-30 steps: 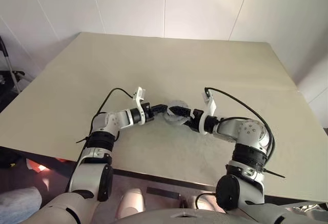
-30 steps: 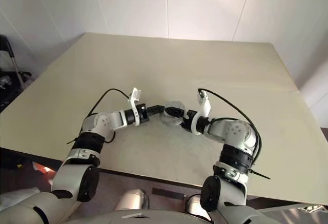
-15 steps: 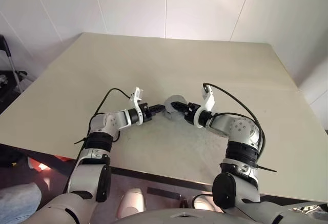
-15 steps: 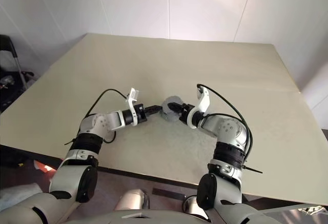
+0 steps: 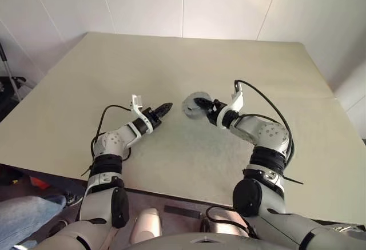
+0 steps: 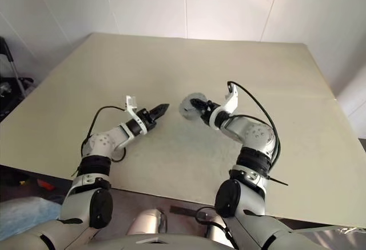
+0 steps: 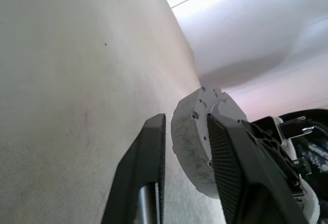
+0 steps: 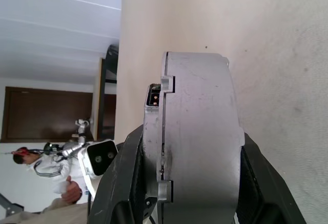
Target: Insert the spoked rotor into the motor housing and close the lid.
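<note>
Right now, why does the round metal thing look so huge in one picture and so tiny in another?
In the right wrist view, the camera sits right behind the motor housing, so it looms large between the right gripper's fingers. In the left eye view, the head camera is far above, so it looks tiny on the table.

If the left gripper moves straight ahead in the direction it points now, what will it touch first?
Most likely the motor housing, held on edge by the right gripper. The left gripper aims at it across bare table, though exact alignment is uncertain.
</note>
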Controlling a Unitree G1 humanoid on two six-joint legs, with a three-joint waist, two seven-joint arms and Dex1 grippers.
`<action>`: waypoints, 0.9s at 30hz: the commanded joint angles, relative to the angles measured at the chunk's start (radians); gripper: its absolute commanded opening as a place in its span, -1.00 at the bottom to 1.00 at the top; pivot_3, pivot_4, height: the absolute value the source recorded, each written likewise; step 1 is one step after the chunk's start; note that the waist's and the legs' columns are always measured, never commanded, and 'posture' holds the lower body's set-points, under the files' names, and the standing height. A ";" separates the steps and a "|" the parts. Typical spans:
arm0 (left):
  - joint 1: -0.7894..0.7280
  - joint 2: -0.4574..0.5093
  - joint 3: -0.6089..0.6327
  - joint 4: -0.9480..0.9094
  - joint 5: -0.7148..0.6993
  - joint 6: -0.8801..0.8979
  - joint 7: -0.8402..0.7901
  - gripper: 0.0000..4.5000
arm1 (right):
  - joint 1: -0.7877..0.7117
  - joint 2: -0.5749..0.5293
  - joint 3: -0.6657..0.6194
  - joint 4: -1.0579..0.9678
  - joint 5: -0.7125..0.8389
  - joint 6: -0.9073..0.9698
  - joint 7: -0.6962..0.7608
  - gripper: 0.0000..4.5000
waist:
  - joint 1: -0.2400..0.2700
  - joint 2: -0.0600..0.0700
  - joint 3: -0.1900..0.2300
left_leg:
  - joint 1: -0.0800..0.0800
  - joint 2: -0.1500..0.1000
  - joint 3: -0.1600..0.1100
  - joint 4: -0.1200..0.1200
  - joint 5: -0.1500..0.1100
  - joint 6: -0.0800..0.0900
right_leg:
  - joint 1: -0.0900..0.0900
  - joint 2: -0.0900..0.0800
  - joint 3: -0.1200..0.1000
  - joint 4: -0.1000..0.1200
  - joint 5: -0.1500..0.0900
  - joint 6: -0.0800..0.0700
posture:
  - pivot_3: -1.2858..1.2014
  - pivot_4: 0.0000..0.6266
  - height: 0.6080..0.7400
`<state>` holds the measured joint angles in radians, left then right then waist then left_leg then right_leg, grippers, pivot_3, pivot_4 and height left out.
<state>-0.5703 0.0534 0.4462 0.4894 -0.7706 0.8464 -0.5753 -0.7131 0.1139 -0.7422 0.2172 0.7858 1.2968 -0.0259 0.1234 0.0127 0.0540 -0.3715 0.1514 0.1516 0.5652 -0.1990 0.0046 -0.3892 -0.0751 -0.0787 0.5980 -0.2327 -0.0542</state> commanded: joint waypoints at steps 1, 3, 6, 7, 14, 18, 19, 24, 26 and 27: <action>0.011 -0.012 0.019 -0.058 -0.069 0.028 0.001 0.14 | -0.064 0.024 -0.009 -0.010 0.096 0.021 -0.023 -0.02 | 0.000 0.000 0.000 | -0.001 0.000 0.000 0.001 0.000 0.001 | -0.001 0.000 0.000 0.001 0.000 0.000 | 0.03 -1.00 1.00; 0.006 -0.022 0.043 -0.050 -0.109 0.053 0.018 0.45 | -0.061 0.029 0.004 -0.012 0.114 0.038 -0.035 -0.02 | 0.000 0.000 0.000 | -0.002 0.000 0.000 0.003 -0.001 0.001 | -0.002 0.000 0.000 0.002 0.000 0.000 | 0.03 -1.00 1.00; -0.016 -0.033 0.066 -0.020 -0.167 0.133 0.051 0.92 | -0.064 0.034 0.024 -0.021 0.146 0.066 -0.036 -0.02 | 0.001 0.000 0.001 | -0.002 0.001 0.000 0.005 -0.001 0.000 | -0.002 0.000 0.000 0.006 0.000 0.000 | 0.03 -1.00 1.00; -0.019 -0.036 0.066 -0.017 -0.183 0.161 0.054 0.98 | -0.067 0.034 0.027 -0.025 0.159 0.076 -0.034 -0.02 | 0.001 0.000 0.001 | -0.002 0.001 0.000 0.005 -0.001 0.000 | -0.002 0.000 0.000 0.007 0.000 0.000 | 0.03 -1.00 1.00; -0.039 -0.047 0.065 0.052 -0.211 0.209 0.054 0.98 | -0.088 0.046 0.046 -0.067 0.267 0.138 -0.058 -0.02 | 0.001 0.000 0.001 | 0.004 0.002 0.000 0.007 -0.001 -0.006 | 0.003 0.000 0.001 0.008 0.000 0.000 | 0.03 -1.00 1.00; -0.058 -0.062 0.056 0.070 -0.210 0.195 0.040 0.98 | -0.090 0.038 0.060 -0.076 0.305 0.142 -0.084 -0.02 | 0.003 0.000 0.001 | 0.004 0.002 0.000 0.007 -0.001 -0.006 | 0.003 0.000 0.001 0.008 0.000 0.000 | 0.03 -1.00 1.00; -0.063 -0.065 0.055 0.070 -0.211 0.192 0.036 0.98 | -0.089 0.037 0.064 -0.075 0.308 0.141 -0.089 -0.02 | 0.003 0.000 0.001 | 0.003 0.002 0.000 0.007 -0.001 -0.006 | 0.003 0.000 0.001 0.008 0.001 0.000 | 0.03 -1.00 1.00; -0.072 -0.073 0.047 0.065 -0.207 0.173 0.021 0.81 | -0.083 0.029 0.083 -0.076 0.330 0.127 -0.107 -0.02 | 0.003 0.000 0.001 | 0.003 0.001 -0.001 0.006 -0.001 -0.006 | 0.002 0.000 0.001 0.008 0.000 0.001 | 0.03 -1.00 1.00; -0.068 -0.073 0.043 0.057 -0.208 0.171 0.010 0.59 | -0.082 0.027 0.088 -0.077 0.335 0.122 -0.112 -0.02 | 0.003 0.000 0.001 | 0.003 0.001 -0.001 0.006 -0.001 -0.006 | 0.002 0.000 0.001 0.008 0.000 0.001 | 0.03 -1.00 1.00; -0.066 -0.075 0.042 0.051 -0.209 0.172 0.010 0.42 | -0.081 0.025 0.091 -0.076 0.335 0.119 -0.113 -0.02 | 0.003 0.000 0.001 | 0.003 0.002 -0.001 0.006 -0.001 -0.006 | 0.002 0.000 0.001 0.008 0.000 0.001 | 0.03 -1.00 1.00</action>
<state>-0.6230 -0.0151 0.5068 0.5594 -0.9661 1.0204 -0.5562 -0.7337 0.1141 -0.6758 0.1931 1.0441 1.4257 -0.1572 0.1264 0.0124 0.0551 -0.3689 0.1529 0.1510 0.5716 -0.1997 -0.0016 -0.3870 -0.0751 -0.0781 0.6062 -0.2322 -0.0536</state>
